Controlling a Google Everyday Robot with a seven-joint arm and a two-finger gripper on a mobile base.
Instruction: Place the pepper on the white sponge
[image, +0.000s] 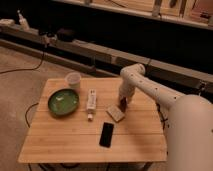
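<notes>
The white sponge (115, 113) lies flat on the wooden table (75, 142), right of centre. My gripper (122, 103) hangs from the white arm (145, 85), just above the sponge's far right corner. A small dark red pepper (122, 105) shows at the gripper's tip, held a little above the table beside the sponge. The gripper is shut on it.
A flat black phone (106, 134) lies in front of the sponge. A long white tube-like bottle (91, 102) lies to its left. Further left are a green bowl (63, 102) and a white cup (73, 80). The robot's white body (190, 135) stands at the table's right edge.
</notes>
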